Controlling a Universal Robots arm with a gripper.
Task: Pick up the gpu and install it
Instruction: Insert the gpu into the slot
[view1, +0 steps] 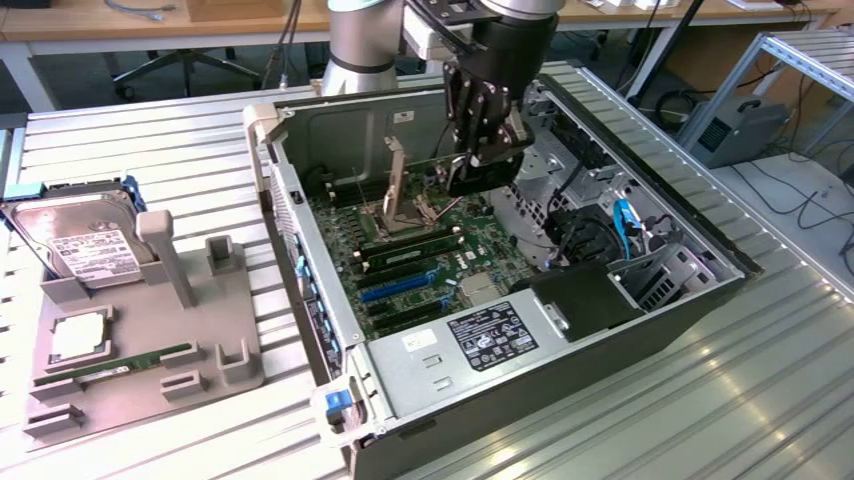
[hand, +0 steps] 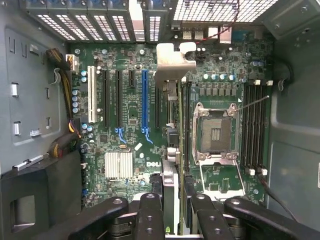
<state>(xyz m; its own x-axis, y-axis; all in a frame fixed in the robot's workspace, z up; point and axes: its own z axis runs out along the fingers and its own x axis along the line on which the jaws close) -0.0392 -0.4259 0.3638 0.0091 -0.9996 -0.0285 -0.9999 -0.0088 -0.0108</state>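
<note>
One card in grip: my hand (hand: 175, 217) clamps the gpu (hand: 172, 62) edge-on over the motherboard (hand: 125, 125), between blue slot (hand: 145, 100) and open CPU socket (hand: 215, 132). Cables (hand: 62, 145) crowd the case wall (hand: 30, 90).

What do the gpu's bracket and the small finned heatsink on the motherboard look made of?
The gpu bracket: likely stamped sheet steel, dull silver-beige, judging by its thin folded tab. The heatsink: probably aluminium, pale matte, with fine parallel fins.
</note>
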